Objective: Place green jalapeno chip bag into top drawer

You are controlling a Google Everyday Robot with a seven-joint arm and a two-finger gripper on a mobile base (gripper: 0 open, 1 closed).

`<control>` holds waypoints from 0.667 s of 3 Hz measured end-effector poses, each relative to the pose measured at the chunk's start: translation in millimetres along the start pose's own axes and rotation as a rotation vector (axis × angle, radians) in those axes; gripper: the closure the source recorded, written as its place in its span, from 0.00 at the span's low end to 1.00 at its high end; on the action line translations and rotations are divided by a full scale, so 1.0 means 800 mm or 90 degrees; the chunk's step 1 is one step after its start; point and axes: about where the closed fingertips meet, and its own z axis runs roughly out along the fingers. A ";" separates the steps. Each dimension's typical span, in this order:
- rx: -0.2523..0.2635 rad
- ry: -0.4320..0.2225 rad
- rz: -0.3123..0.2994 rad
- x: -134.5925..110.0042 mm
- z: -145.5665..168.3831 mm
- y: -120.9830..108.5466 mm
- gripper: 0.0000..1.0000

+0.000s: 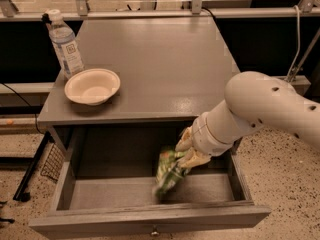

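The green jalapeno chip bag [168, 174] hangs blurred inside the open top drawer [150, 221], just below and left of my gripper [188, 151]. The bag's lower end is close to the drawer floor. My gripper reaches in from the right, under the table edge, with its cream fingers [196, 159] spread apart beside the bag's top. The white arm [265, 109] crosses the drawer's right side. The drawer is pulled fully out, and its small metal knob [155, 231] shows on the front.
A white bowl [93, 86] and a clear water bottle [65, 44] stand on the grey table top [160, 64] at the left. A black wire rack [50, 161] leans by the table's left leg. Speckled floor surrounds the table.
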 end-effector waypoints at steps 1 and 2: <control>0.000 0.001 -0.002 -0.002 0.000 0.001 0.00; 0.000 0.001 -0.002 -0.002 0.000 0.001 0.00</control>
